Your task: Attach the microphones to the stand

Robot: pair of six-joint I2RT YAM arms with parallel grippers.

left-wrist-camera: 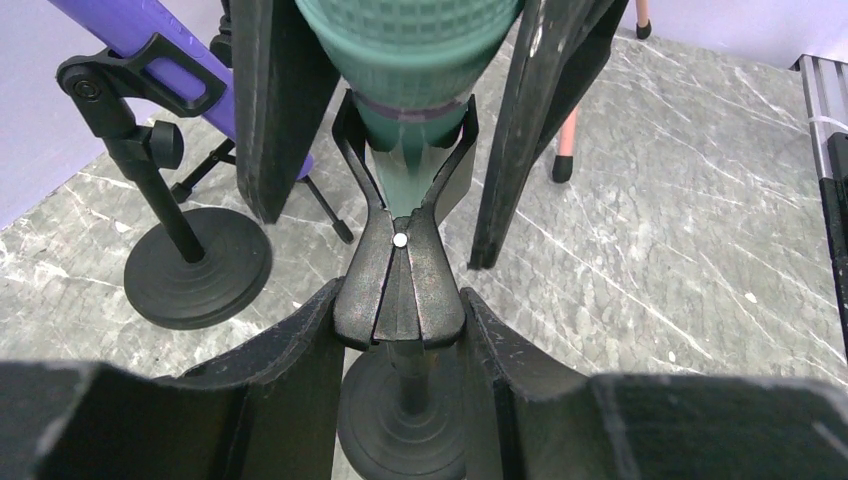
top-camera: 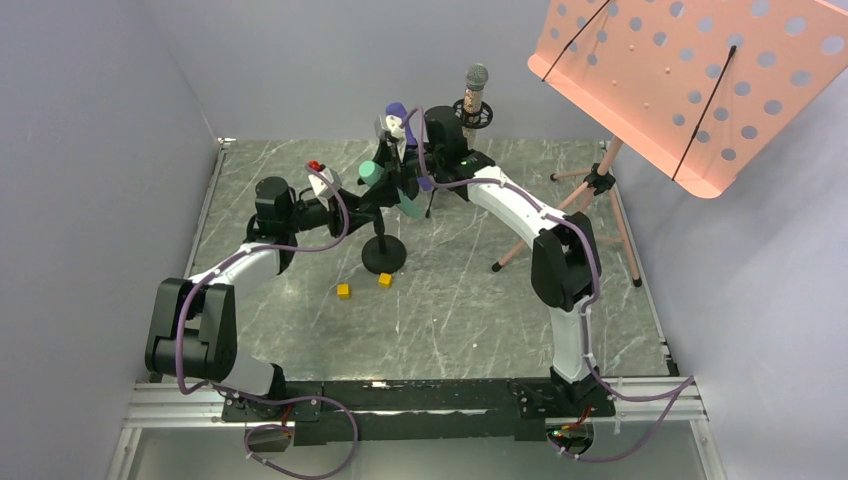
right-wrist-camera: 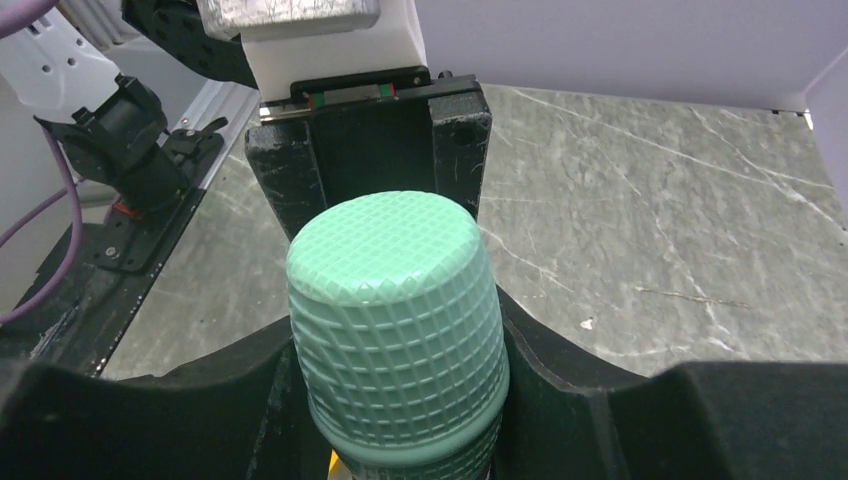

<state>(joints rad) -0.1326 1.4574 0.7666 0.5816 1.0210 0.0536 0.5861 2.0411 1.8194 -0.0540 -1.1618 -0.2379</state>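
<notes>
The teal-green microphone (top-camera: 375,175) sits tilted in the black clip (left-wrist-camera: 400,285) of the middle stand (top-camera: 383,255). My left gripper (left-wrist-camera: 400,305) is shut on the base of that clip, and it shows in the top view (top-camera: 368,200). My right gripper (right-wrist-camera: 395,400) is shut on the teal microphone's mesh head (right-wrist-camera: 395,320), and its fingers (left-wrist-camera: 265,110) flank the head (left-wrist-camera: 410,40) in the left wrist view. The purple microphone (left-wrist-camera: 150,45) rests in the clip of a second stand (left-wrist-camera: 195,265). The pinkish-copper microphone (top-camera: 474,95) stands upright in a holder at the back.
Two small yellow cubes (top-camera: 343,291) (top-camera: 385,280) lie on the marble table near the middle stand's base. A pink perforated music stand (top-camera: 690,80) on a tripod (top-camera: 560,215) fills the back right. Grey walls enclose the table.
</notes>
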